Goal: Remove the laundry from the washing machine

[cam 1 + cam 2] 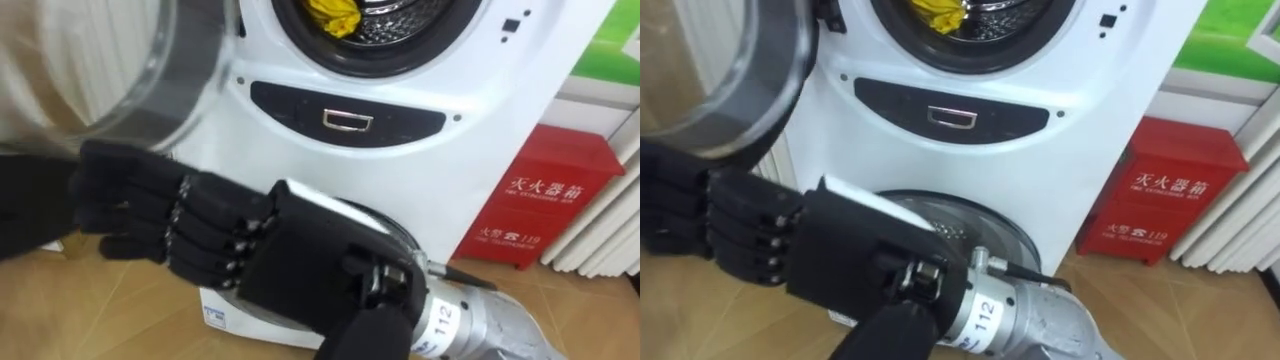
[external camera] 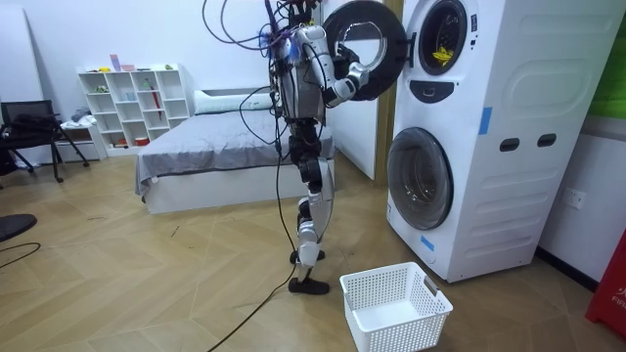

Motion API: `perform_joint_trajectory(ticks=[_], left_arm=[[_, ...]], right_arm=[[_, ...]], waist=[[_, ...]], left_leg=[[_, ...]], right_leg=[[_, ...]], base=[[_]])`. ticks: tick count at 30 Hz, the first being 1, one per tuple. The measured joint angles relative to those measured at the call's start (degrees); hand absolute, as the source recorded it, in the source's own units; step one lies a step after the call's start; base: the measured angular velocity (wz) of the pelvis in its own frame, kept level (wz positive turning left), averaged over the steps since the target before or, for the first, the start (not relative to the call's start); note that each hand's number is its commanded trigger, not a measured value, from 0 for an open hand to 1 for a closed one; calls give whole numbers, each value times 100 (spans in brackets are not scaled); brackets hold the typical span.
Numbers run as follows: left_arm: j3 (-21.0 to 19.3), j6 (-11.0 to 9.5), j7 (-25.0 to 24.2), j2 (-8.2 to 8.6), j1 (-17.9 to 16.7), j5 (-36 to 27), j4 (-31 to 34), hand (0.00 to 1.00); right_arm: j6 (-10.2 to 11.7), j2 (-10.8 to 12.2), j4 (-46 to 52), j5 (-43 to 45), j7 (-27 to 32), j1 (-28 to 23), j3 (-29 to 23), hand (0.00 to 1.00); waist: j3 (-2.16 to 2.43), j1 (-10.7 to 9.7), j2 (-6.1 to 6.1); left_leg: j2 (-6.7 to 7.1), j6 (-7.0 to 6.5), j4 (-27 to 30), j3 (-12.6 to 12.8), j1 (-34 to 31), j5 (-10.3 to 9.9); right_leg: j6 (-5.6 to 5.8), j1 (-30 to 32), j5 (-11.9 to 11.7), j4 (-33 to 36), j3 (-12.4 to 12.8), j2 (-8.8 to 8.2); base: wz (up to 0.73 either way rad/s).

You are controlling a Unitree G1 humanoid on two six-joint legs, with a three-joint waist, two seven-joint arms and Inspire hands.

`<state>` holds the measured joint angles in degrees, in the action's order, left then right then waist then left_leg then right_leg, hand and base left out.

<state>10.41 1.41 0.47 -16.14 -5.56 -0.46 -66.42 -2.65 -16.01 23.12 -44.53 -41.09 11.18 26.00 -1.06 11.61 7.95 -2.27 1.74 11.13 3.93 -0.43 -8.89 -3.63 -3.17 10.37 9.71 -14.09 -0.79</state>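
We held our right hand [image 1: 295, 255] low in the frame, fingers [image 1: 140, 205] straight and empty, short of the yellow cloth [image 1: 335, 15] at top. The door [image 1: 150, 70], upper left, stood open for our reach.

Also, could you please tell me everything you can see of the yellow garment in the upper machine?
The yellow garment is a soft-looking cloth, crumpled into folds at the front of the upper machine's drum, lying against the perforated metal. The eye views cut off its top. The door stands open, and the right hand is lower down, not touching the cloth.
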Motion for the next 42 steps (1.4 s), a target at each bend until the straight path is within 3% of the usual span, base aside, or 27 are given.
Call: perform_joint_trajectory(ticks=[9, 18, 23, 28, 32, 36, 42], left_arm=[[-3, -1, 62, 63, 82, 2, 7, 0], [-31, 0, 122, 117, 82, 3, 13, 0], [-129, -2, 107, 192, -26, -3, 12, 0], [-227, -3, 137, 230, -108, -1, 12, 0], [-295, -8, 175, 282, -178, -4, 11, 0], [-283, -9, 228, 325, -180, -4, 11, 0], [-353, -39, 280, 371, -198, -2, 10, 0]], right_arm=[[3, 13, -481, 465, 216, 0, 133, 0], [3, -26, -534, 843, 309, -3, 131, 0], [2, -253, -536, 974, 502, -150, -279, 0], [3, -205, -480, 1365, 746, -267, -845, 0], [16, -137, -367, 1361, 1161, -330, -1368, 0], [17, -118, -367, 1360, 1456, -330, -1425, 0], [17, 39, -443, 1354, 1886, -171, -1426, 0]], waist=[[-25, 0, -41], [-7, -53, -86], [-6, -198, -181], [51, -486, -248], [53, -631, -315], [66, -680, -347], [74, -583, -365]], left_leg=[[0, -1, -52, 7, -18, -2], [4, -2, -61, -13, -22, -3], [13, -14, -40, -14, -12, -10], [13, -15, -23, -8, -4, -10], [4, -18, -27, 50, 64, -12], [8, -20, -42, 71, 88, -13], [9, -20, -32, 83, 136, -12]], right_leg=[[3, 19, 2, -1, -17, 0], [5, 9, 0, 10, -14, -1], [24, -17, -14, 14, -12, -8], [24, -31, -14, 17, -11, -15], [25, -74, -15, 17, 38, -13], [26, -81, -15, 8, 75, -12], [26, -97, -15, 4, 91, -9]], base=[[0], [0], [1], [0], [-6], [-5], [-1]])
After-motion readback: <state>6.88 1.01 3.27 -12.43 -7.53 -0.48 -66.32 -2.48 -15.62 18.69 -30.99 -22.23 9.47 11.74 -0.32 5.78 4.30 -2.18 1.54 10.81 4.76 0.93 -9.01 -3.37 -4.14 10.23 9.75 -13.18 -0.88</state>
